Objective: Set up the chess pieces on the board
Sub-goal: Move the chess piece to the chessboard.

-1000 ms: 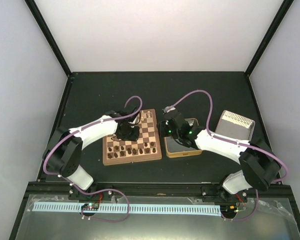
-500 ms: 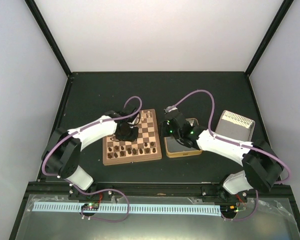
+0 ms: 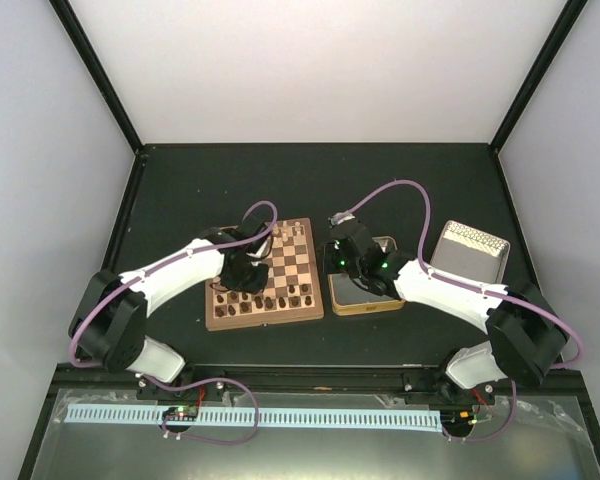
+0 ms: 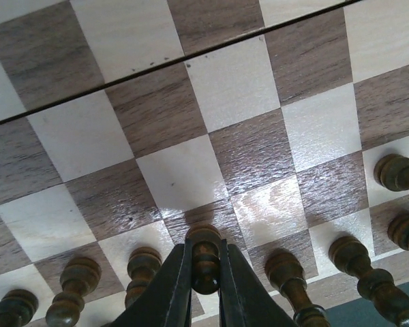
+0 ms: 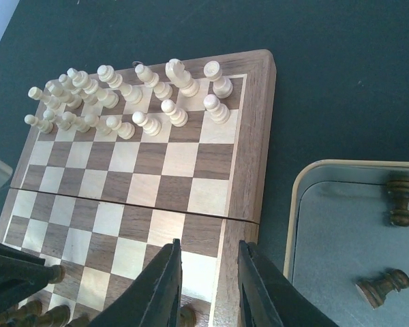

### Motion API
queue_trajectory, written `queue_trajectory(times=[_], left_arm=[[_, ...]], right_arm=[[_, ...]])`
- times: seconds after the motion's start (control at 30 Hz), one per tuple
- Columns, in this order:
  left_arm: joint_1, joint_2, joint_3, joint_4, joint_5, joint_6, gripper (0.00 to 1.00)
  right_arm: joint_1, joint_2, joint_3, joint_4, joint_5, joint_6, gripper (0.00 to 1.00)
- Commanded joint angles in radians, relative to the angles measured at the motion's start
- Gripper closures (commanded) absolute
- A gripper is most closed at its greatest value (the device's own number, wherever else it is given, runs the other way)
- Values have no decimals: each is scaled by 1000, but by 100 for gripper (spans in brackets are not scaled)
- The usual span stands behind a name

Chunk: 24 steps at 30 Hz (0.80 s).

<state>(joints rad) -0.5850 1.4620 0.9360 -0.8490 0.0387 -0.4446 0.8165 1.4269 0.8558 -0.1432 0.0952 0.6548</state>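
so the left tool (image 4: 205,272) is pinching a dark pawn (image 4: 204,246) and sliding leftward over the board (image 4: 211,102), probably heading for a pawn-row gap, while the right tool (image 5: 206,269) is hanging wide open.

The square wooden chessboard (image 5: 253,136) is checked in light and dark brown and bordered in reddish brown. The tiny wooden chessmen (image 4: 80,276) are stained dark brown; the other small chessmen (image 5: 217,106) are left pale cream. The shiny square metal tin (image 5: 293,204) is rimmed in gold.

Pale cream wooden chessmen (image 5: 123,90) in two rows, 10 o'clock in right wrist view. Gold-rimmed shiny metal tin (image 5: 327,221) at 4 o'clock there. Second silver square metal tin (image 3: 470,250) sits at 3 o'clock in top external view on black tabletop (image 3: 180,190).
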Motion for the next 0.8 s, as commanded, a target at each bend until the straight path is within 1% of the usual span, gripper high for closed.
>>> queue_trajectory(times=[0.0, 0.27, 0.37, 0.63, 0.77], left_arm=[[-6, 26, 5, -16, 43, 37, 97], [-6, 48, 4, -15, 46, 40, 95], [-6, 59, 9, -12, 44, 41, 91], [-6, 61, 29, -27, 24, 42, 75], [-6, 43, 51, -41, 3, 40, 72]], right_arm=[[-6, 7, 3, 2, -2, 9, 76], [-6, 13, 6, -4, -2, 9, 76], [-6, 12, 6, -8, -2, 9, 76], [-6, -8, 5, -30, 19, 16, 76], [-5, -21, 5, -85, 58, 40, 75]])
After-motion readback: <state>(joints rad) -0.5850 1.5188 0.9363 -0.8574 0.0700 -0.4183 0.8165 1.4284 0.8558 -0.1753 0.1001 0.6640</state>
